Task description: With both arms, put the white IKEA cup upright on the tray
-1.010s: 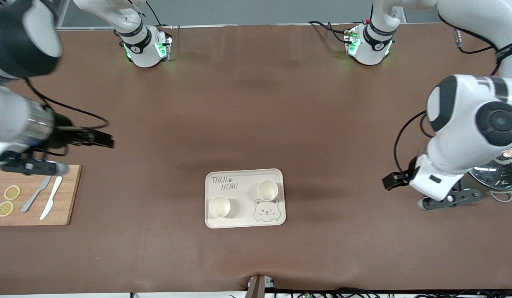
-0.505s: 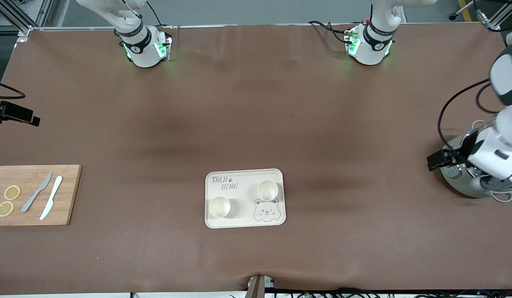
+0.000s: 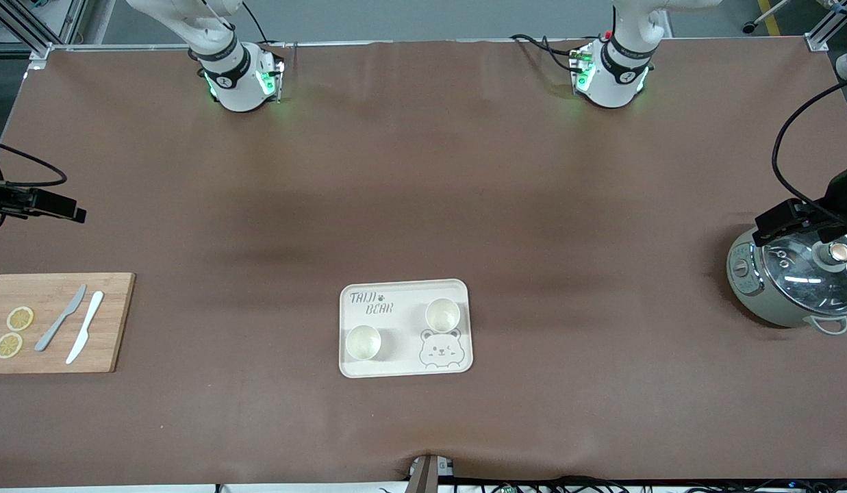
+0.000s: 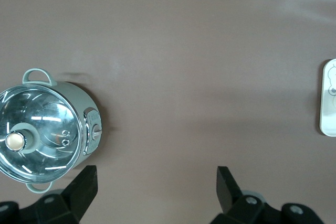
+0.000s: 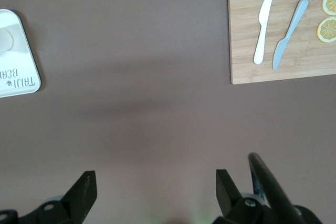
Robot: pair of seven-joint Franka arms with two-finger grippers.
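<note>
Confirming both white cups [image 3: 363,342] stand upright on the cream rectangular tray [image 3: 404,291], keep the left gripper [image 4: 155,182] and right gripper [image 5: 155,184] spread open, empty, clear.

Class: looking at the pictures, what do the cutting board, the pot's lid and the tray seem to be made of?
Board: wood, probably bamboo, with visible grain. Lid: likely glass, shiny with glinting reflections. Tray: matte cream, perhaps plastic; unclear.

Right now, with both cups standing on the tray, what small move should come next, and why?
Probably none beyond parking: two white cups stand upright on the cream rectangular tray. The open left gripper is over the grey pot; the open right gripper hangs empty above bare table.
</note>
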